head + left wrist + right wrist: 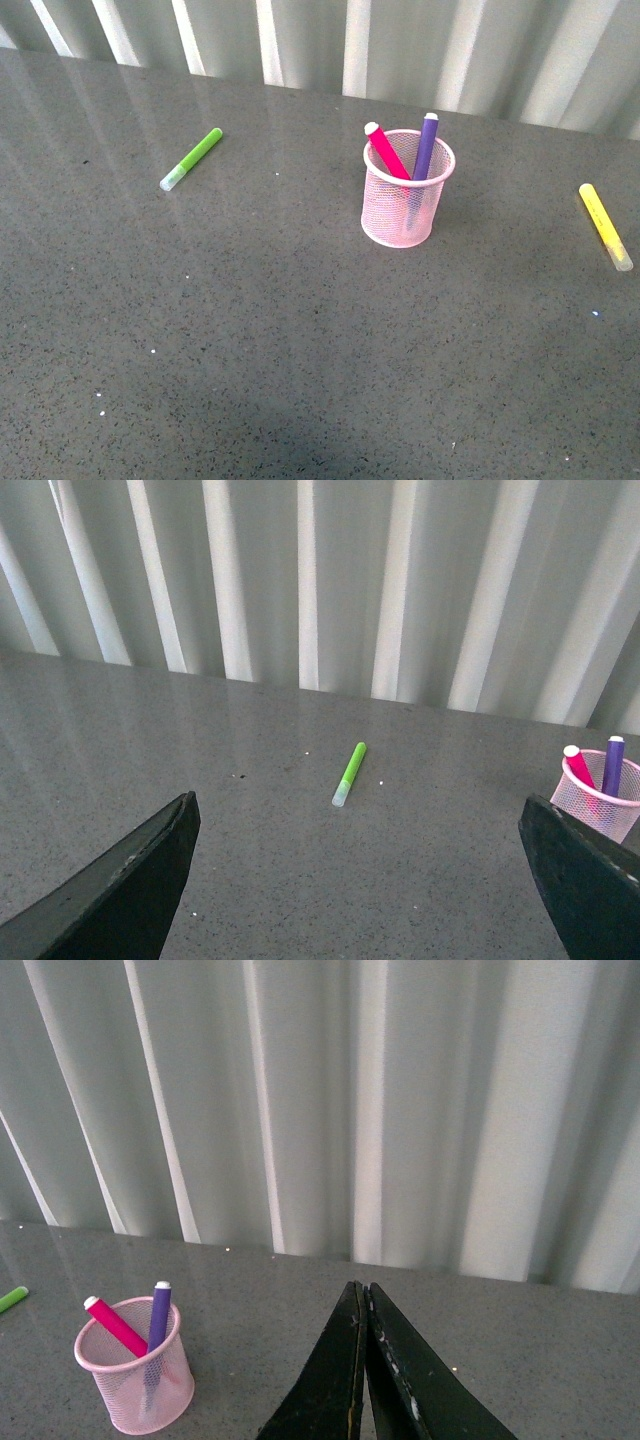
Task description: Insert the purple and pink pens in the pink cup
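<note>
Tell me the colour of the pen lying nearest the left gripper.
Lime green with a pale cap; the front view shows it best.

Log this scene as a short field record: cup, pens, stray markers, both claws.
cup: pink mesh cup, upright on the grey table
pink pen: in cup, leaning, top above the rim
purple pen: in cup, beside the pink one
green marker: lying on table, left of cup
yellow marker: lying on table, right of cup
left claw: open, empty
right claw: shut, empty
task state: both pens in
</note>
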You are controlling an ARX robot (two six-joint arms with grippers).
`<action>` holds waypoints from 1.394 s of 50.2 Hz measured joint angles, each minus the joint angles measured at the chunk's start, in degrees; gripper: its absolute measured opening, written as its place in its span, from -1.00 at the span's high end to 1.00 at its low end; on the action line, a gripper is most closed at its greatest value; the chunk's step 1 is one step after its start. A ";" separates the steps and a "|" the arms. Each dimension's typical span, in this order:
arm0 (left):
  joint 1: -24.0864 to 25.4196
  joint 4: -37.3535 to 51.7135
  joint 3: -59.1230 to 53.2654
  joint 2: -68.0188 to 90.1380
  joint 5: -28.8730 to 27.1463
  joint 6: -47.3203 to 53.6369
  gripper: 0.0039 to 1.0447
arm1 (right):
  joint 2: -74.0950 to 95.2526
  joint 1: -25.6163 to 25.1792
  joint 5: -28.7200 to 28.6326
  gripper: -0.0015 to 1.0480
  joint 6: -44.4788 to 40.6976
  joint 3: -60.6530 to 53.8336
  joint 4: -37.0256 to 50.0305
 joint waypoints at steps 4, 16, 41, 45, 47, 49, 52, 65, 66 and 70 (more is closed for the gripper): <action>0.00 0.00 0.00 0.00 0.02 0.00 -0.88 | -4.61 0.00 0.11 0.93 0.00 0.02 -4.61; 0.00 0.00 0.00 0.00 0.00 0.00 -0.88 | -16.35 0.00 0.11 0.93 0.00 0.13 -16.81; 0.00 0.00 0.00 0.00 0.00 0.00 -0.88 | -30.18 0.00 0.13 0.93 0.00 0.79 -32.85; 0.00 0.00 0.00 0.00 0.00 0.00 -0.88 | -31.23 0.00 0.13 0.93 0.00 0.79 -33.90; 0.00 0.00 0.00 0.00 0.00 0.00 -0.88 | -31.91 0.00 0.13 0.93 0.00 0.79 -34.60; 0.00 0.00 0.00 0.00 0.02 0.00 -0.88 | -32.54 0.00 0.13 0.93 0.00 0.81 -35.23; 0.00 0.00 0.00 0.00 0.00 0.00 -0.88 | -36.50 0.02 0.13 0.93 0.00 0.96 -40.46; 0.00 0.00 0.00 -0.04 0.00 0.00 -0.88 | -42.56 0.04 0.17 0.93 0.00 0.96 -45.59; 0.00 0.00 0.00 -0.04 0.00 0.00 -0.88 | -42.56 0.04 0.17 0.93 0.00 0.96 -45.59; 0.00 0.00 0.00 -0.07 0.00 0.00 -0.88 | -42.56 0.04 0.15 0.93 0.00 0.96 -45.59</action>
